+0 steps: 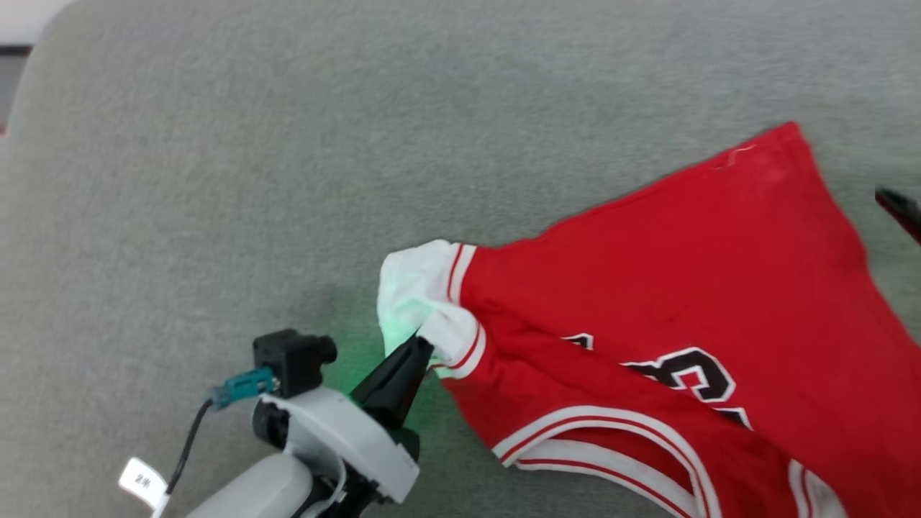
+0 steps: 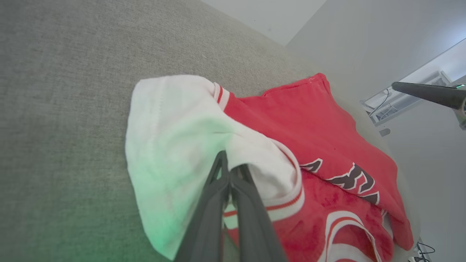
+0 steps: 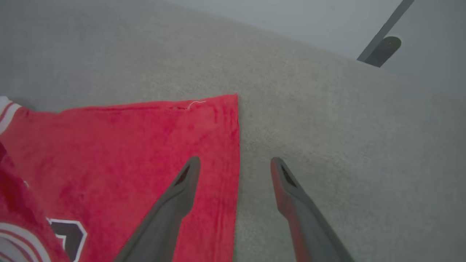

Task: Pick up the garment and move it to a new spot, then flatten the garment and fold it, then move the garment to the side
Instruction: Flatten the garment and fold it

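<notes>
The jersey (image 1: 683,288) lies on the grey surface (image 1: 216,180), over toward the robot's right, lettering up and bunched at its near end. The left gripper (image 1: 424,347) has its fingers pressed together on a fold of the white sleeve (image 1: 410,284). The right gripper (image 3: 235,163) hangs at the jersey's hem corner, fingers spread wide and holding nothing, one over red cloth and one over bare grey.

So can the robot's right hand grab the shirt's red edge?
Probably yes. The right gripper is open, the garment's red edge lies right between its fingers on the grey surface, and nothing blocks it.
</notes>
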